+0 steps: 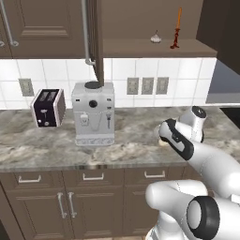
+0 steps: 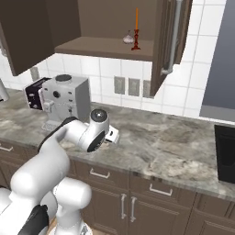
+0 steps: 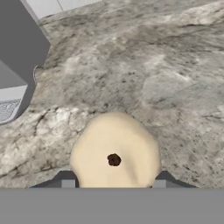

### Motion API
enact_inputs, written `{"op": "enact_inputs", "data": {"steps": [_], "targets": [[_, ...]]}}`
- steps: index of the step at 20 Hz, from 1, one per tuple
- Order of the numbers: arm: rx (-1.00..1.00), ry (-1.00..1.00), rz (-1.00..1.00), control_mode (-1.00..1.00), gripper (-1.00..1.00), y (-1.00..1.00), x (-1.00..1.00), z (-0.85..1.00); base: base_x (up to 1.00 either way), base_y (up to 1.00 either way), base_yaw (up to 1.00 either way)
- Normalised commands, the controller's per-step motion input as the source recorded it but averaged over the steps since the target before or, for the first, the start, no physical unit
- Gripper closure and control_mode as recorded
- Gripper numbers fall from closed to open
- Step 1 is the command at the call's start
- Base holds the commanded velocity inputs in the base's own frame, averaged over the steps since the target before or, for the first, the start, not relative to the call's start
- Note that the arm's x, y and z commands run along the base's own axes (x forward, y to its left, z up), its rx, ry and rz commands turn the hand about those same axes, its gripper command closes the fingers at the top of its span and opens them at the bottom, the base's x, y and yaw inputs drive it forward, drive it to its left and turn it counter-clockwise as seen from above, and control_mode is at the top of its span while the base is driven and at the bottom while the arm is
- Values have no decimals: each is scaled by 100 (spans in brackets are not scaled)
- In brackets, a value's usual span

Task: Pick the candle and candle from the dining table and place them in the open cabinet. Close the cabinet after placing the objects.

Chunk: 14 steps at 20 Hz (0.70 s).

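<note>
The gripper (image 3: 113, 183) clasps the cream candle (image 3: 114, 151) at lower centre; the open cabinet (image 1: 159, 49), upper frame, holds the orange taper (image 1: 177, 29).

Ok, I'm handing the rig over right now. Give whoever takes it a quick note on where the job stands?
Gripper: jaws closed around the cream candle, held low over the countertop, right of the coffee machine.
Orange taper candle: already upright on the open cabinet shelf, beside a small pale object I can't identify.
Done: first candle placed, second candle grasped.
Left: lift the cream candle to the shelf, release it, then swing the cabinet door shut.
</note>
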Motion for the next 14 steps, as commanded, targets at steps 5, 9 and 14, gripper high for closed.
{"op": "enact_inputs", "data": {"steps": [5,9,14], "targets": [[0,0,0,100,100,0,0,0,39,0,0],[0,0,0,100,100,0,0,0,35,0,0],[0,0,0,100,100,0,0,0,34,0,0]]}}
